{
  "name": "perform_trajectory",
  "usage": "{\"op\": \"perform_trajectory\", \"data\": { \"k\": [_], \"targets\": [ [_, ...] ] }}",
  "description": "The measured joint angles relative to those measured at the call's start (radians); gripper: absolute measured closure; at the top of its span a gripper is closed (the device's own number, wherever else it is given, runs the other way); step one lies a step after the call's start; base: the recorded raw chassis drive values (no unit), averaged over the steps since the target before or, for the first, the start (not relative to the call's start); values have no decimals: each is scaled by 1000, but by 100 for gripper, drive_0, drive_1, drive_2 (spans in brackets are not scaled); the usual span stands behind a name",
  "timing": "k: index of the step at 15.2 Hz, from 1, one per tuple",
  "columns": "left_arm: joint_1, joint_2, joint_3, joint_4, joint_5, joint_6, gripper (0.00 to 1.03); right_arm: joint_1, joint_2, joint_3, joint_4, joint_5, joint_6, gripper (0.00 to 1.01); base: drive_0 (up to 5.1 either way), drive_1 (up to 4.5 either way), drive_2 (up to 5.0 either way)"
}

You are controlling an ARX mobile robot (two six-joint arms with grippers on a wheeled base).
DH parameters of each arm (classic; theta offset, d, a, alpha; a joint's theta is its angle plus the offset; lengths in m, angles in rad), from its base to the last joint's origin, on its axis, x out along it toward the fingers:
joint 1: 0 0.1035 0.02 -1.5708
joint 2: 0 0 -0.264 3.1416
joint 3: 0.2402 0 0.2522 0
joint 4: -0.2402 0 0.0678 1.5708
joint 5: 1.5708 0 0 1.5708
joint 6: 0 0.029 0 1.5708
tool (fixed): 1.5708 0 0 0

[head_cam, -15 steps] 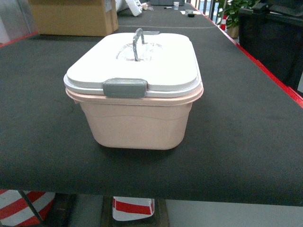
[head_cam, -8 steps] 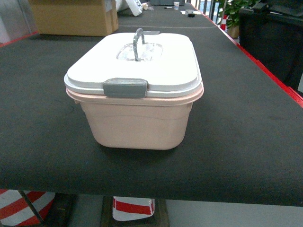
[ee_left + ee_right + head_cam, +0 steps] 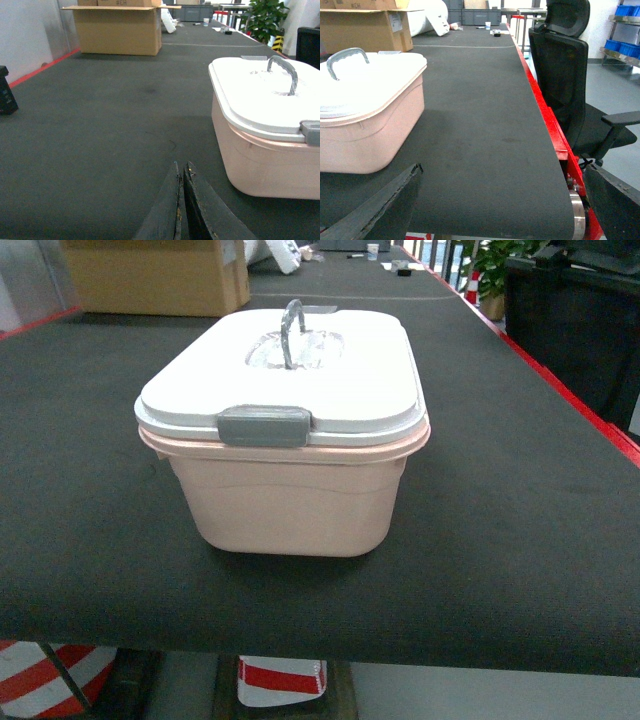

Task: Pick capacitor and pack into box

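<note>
The white lid [image 3: 300, 380] hides the box's [image 3: 290, 505] inside. At lower right, the right gripper's [image 3: 500, 200] far finger is cut off.

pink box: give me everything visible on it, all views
The box is a pale pink plastic-looking tub with rounded corners and a rim, standing upright on the dark table mat. A white lid sits closed on it, with a grey latch on the near end and a grey arched handle standing up at the centre. Neither pincer touches it. No capacitor is visible.
</note>
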Motion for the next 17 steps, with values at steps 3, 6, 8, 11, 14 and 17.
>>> {"op": "perform_trajectory", "data": {
  "k": [3, 6, 8, 11, 14, 17],
  "targets": [
    [0, -105, -38, -68, 0, -2, 101, 0, 0, 0, 0, 0, 0, 3, 0, 0, 0],
    [0, -193, -67, -107, 0, -2, 101, 0, 0, 0, 0, 0, 0, 3, 0, 0, 0],
    [0, -235, -84, -140, 2, -2, 101, 0, 0, 0, 0, 0, 0, 3, 0, 0, 0],
    [0, -332, -84, -228, 2, -2, 101, 0, 0, 0, 0, 0, 0, 3, 0, 0, 0],
    [0, -385, -84, -281, 2, -2, 101, 0, 0, 0, 0, 0, 0, 3, 0, 0, 0],
    [0, -418, -84, -315, 2, -2, 101, 0, 0, 0, 0, 0, 0, 3, 0, 0, 0]
  ]
}}
